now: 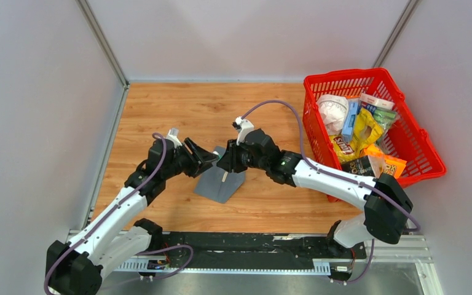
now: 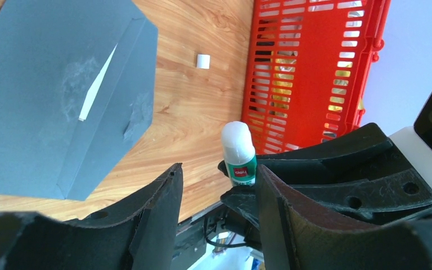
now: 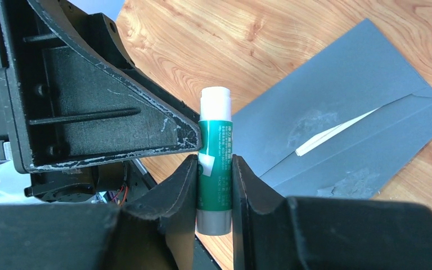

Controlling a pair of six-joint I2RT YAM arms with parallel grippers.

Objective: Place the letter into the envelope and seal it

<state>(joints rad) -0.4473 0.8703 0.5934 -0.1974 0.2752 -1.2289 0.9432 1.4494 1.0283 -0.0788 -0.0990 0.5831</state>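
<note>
The dark grey envelope (image 1: pixel 221 181) lies flat on the wood, its flap folded down, with pale smears on it (image 3: pixel 343 129). Only a thin pale sliver of the letter (image 3: pixel 337 131) shows at the flap's edge, also in the left wrist view (image 2: pixel 97 84). My right gripper (image 3: pixel 214 169) is shut on a green glue stick (image 3: pixel 215 146) with a white cap, held above the envelope's far end. My left gripper (image 2: pixel 216 180) is open; the stick's white cap (image 2: pixel 238 140) sits between its tips, close to one finger, not gripped. In the top view it (image 1: pixel 208 158) faces the right gripper.
A red basket (image 1: pixel 344 77) full of packets stands at the right, close to the right arm; its wall shows in the left wrist view (image 2: pixel 309 67). A small white piece (image 2: pixel 203 61) lies on the wood between the envelope (image 2: pixel 50 95) and the basket. Grey walls enclose the table.
</note>
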